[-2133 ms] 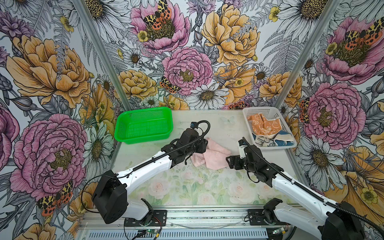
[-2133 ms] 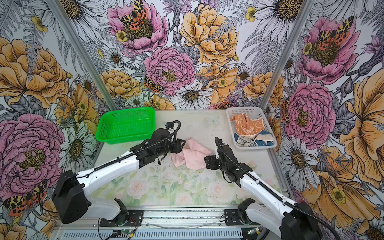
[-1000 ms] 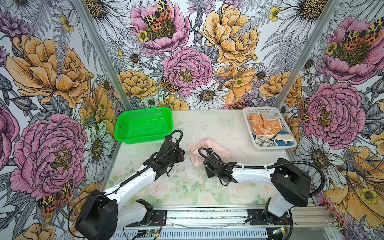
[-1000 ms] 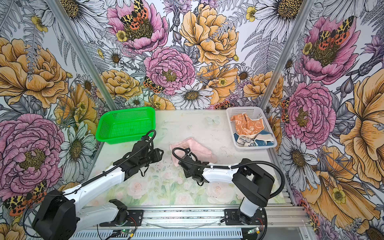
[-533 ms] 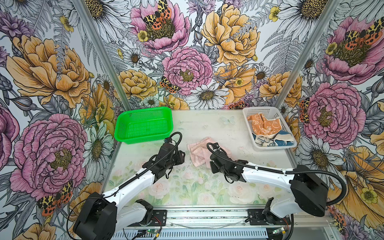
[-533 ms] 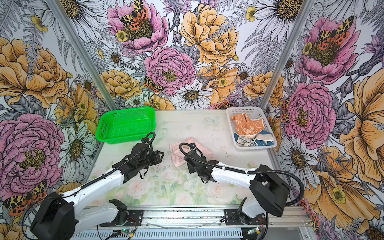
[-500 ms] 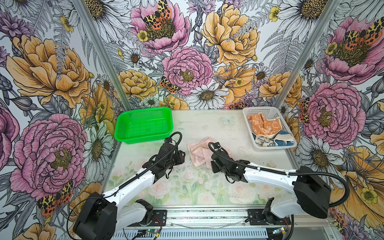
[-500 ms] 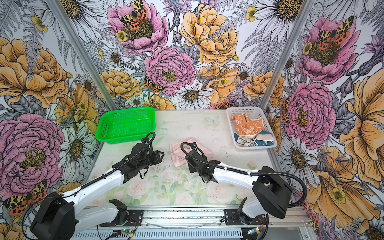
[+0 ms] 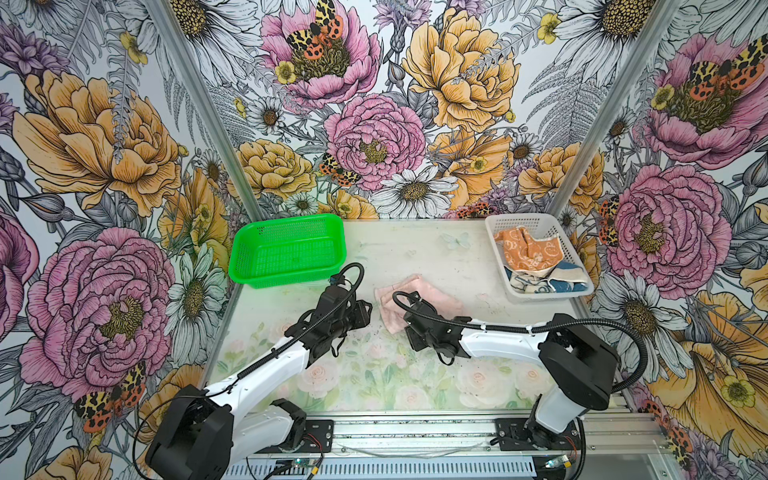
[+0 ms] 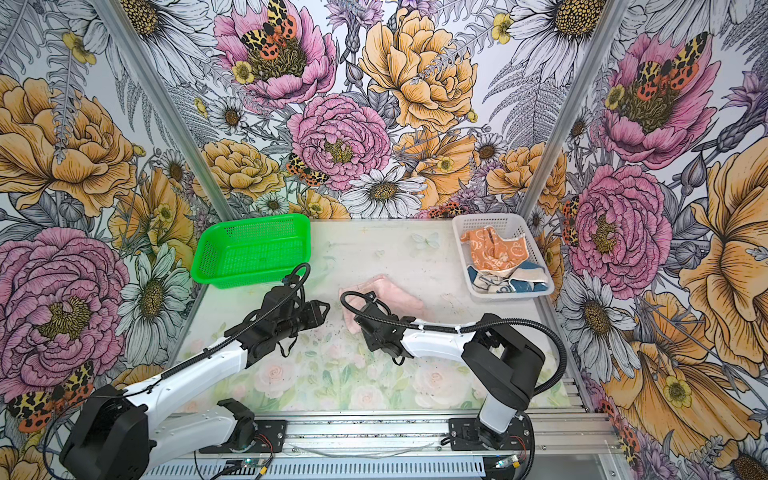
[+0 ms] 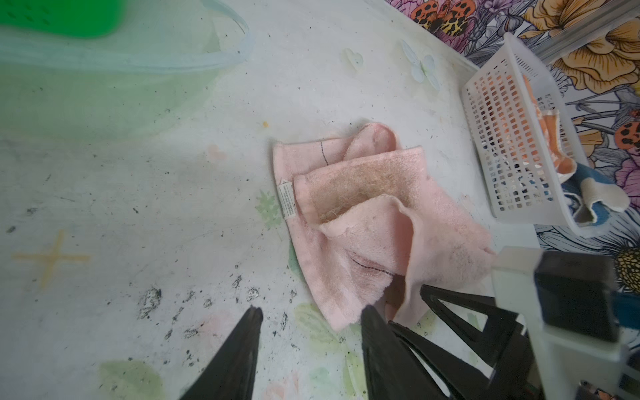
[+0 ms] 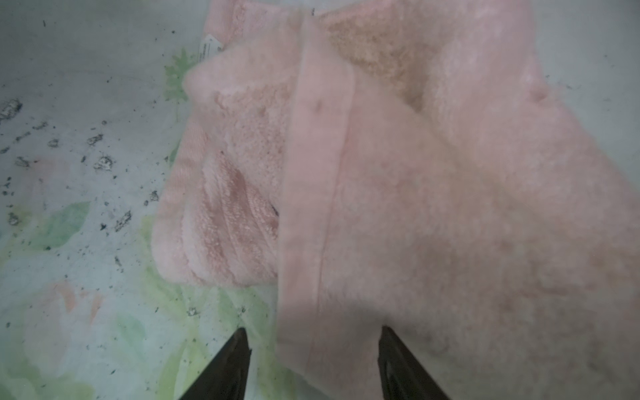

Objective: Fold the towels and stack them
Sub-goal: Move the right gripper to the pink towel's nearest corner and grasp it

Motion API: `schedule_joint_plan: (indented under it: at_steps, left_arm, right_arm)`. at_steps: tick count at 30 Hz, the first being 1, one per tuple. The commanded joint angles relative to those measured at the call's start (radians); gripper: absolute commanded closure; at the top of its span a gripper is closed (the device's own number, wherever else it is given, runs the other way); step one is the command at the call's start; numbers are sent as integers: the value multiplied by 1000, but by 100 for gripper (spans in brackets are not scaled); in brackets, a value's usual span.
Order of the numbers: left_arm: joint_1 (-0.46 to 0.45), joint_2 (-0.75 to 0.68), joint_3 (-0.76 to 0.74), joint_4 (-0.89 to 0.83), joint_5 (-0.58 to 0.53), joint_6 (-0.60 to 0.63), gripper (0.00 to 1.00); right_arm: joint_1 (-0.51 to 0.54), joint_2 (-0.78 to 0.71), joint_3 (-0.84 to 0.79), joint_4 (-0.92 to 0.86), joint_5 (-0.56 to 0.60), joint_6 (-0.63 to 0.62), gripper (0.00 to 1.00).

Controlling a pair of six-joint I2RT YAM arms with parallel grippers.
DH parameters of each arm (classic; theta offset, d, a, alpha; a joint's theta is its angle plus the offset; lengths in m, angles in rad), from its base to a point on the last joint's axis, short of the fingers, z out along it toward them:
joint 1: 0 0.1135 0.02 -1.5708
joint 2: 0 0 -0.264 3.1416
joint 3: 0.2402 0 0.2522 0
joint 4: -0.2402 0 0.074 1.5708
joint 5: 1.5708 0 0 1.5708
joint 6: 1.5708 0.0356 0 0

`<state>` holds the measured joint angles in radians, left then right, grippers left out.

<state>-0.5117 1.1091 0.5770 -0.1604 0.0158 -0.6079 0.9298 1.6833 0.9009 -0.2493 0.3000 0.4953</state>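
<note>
Left arm (image 9: 270,370), right arm (image 9: 498,347) low; jaws parted.

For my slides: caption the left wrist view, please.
Open left gripper beside the crumpled pink towel, white basket beyond.

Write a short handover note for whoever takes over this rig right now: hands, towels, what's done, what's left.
Left hand: open, empty, just beside the pink towel.
Right hand: open, a hem of that towel lying between its jaws.
Pink towel: rumpled on the table, not neatly folded.
Orange towel and blue towel: unfolded in the white basket.
Green basket: empty.
Done: nothing stacked.
Left: fold all three, stack them.
</note>
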Motion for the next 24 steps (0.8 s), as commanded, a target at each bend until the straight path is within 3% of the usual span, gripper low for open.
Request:
schedule_joint_plan:
  at_steps: [1, 8, 18, 24]
  left_arm:
    - [13, -30, -17, -13, 0, -9, 51]
    - [3, -23, -28, 33, 39, -4, 51]
    - [-104, 113, 30, 107, 50, 55, 51]
    - [-142, 152, 32, 131, 53, 51, 51]
  right_arm:
    - [-5, 17, 20, 4, 39, 8, 56]
    - [-35, -66, -22, -4, 34, -18, 98]
    - [-40, -307, -90, -180, -58, -16, 100]
    - [-38, -413, -197, -292, -120, 101, 100]
